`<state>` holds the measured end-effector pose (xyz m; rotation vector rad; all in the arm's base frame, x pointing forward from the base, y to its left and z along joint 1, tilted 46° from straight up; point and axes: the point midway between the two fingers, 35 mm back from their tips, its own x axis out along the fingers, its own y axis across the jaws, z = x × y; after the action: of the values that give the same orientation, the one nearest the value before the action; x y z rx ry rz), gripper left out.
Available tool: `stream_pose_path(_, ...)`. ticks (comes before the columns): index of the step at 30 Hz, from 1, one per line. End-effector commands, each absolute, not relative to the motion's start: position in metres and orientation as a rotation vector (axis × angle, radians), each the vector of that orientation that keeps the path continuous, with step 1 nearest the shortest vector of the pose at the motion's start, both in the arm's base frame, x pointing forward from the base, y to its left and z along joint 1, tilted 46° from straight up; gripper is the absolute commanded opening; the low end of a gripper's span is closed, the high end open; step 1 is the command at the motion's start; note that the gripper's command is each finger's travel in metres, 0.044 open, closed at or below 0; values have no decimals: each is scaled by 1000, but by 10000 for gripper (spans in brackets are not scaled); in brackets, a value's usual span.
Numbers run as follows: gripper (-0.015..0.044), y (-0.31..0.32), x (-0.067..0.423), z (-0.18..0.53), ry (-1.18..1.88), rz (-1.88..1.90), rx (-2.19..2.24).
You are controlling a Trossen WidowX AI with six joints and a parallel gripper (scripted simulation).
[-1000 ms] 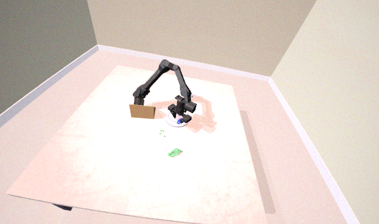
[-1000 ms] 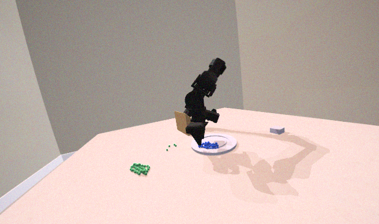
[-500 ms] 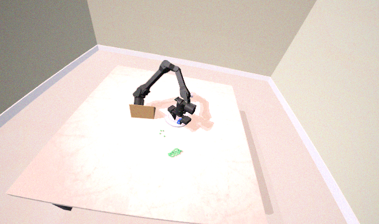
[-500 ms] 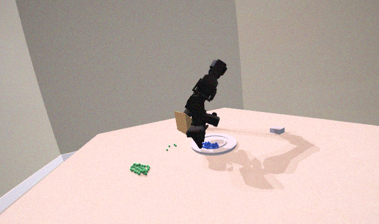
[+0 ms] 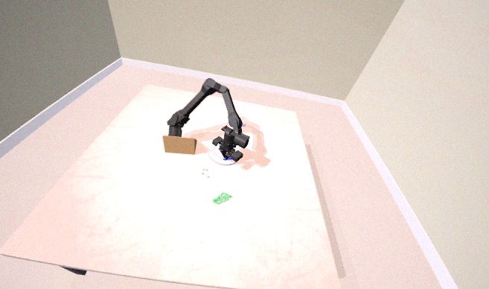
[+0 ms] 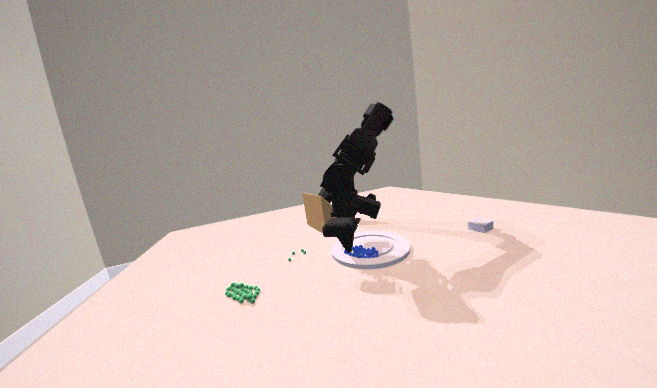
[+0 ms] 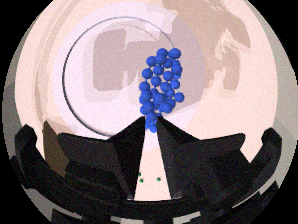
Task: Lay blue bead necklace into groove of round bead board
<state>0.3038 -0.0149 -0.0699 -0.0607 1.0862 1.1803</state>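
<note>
Black six-joint arm [image 5: 196, 100] reaches down over the pale pink desk [image 6: 534, 310], gripper [image 7: 152, 125] at the round white bead board [image 6: 396, 248].

Gripper state: fingers nearly closed, only a narrow wedge of gap between them in the wrist view. The tips meet at the near end of the blue bead necklace [image 7: 161, 88], and the lowest beads sit right at the tips. Gripper appears closed on that end of the necklace.

Necklace position: bunched in a compact clump, not spread out. In the wrist view the clump lies on the right side of the bead board, over its rim and groove area. In the exterior view it rests on the near part of the board, directly below the gripper [image 6: 348, 245].

Other items on the desk:
- upright tan cardboard panel [image 5: 179, 144], just beside the arm's base
- heap of green beads [image 6: 242, 292], well apart from the board
- a few loose green beads [image 6: 296, 254] between that heap and the board
- small grey block [image 6: 480, 225], on the far side of the desk
</note>
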Motion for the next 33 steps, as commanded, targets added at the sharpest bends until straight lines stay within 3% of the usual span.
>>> stream_pose_path(1, 0, -14, 304, -70, 1084, 1184, -62)
stream_pose_path(33, 0, -25, 302, -44, 1084, 1180, -56)
